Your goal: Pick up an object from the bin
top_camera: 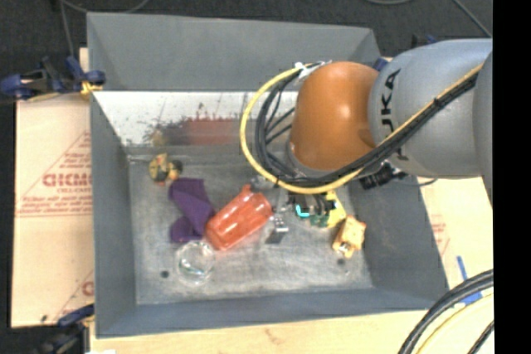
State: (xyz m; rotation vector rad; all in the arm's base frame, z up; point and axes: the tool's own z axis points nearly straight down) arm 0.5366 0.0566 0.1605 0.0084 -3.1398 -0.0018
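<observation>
My gripper [280, 221] hangs low in the middle of the bin, mostly hidden under the arm's wrist. It is right beside the right end of an orange ribbed bottle-shaped thing [237, 220] that lies tilted on the floor. Whether it touches the orange thing I cannot tell. A small green and yellow thing [320, 211] lies just to the right of the gripper. A little yellow and brown toy [348, 235] sits further right.
A purple cloth [191, 206] lies left of the orange thing, with a clear round glass piece [193, 263] below it. A small yellow and black toy [163, 168] is at the back left. The arm with its orange cover and cables overhangs the bin's right half.
</observation>
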